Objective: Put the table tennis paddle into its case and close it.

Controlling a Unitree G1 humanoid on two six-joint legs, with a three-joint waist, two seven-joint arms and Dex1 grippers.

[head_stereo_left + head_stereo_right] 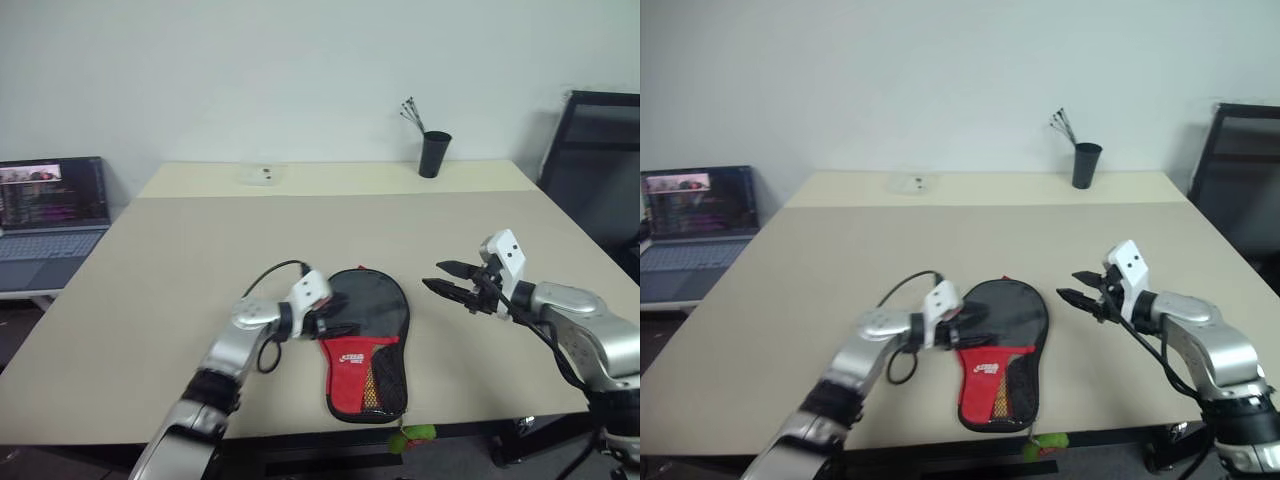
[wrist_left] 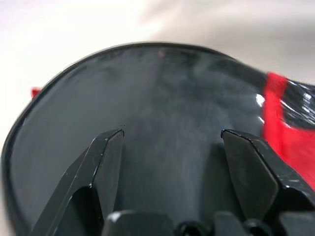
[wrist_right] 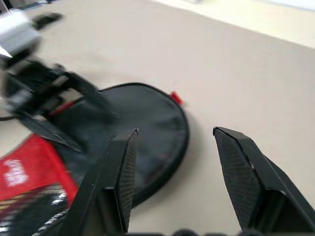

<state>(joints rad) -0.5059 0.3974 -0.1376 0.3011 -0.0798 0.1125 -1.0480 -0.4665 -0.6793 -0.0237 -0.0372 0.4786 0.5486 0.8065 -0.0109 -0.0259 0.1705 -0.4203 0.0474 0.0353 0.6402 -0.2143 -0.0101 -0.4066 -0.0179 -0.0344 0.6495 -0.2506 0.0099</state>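
Note:
The case point(image 1: 368, 320) lies flat on the table near the front edge, its round black part toward the far side and its red handle-end panel with the white logo toward me. The table tennis paddle is hidden. My left gripper point(image 1: 340, 316) is open at the case's left rim, its fingers point(image 2: 106, 157) low over the black fabric point(image 2: 162, 93). My right gripper point(image 1: 432, 275) is open and empty, hovering above the table a little to the right of the case and pointing at it point(image 3: 147, 118). A small red tab point(image 3: 175, 97) shows at the case's far rim.
The beige table point(image 1: 200, 260) stretches far back. A black cup with sticks point(image 1: 434, 153) and a small clear object point(image 1: 262, 175) sit at the far edge. A laptop point(image 1: 50, 215) stands on a side desk at left, a black chair point(image 1: 600, 160) at right.

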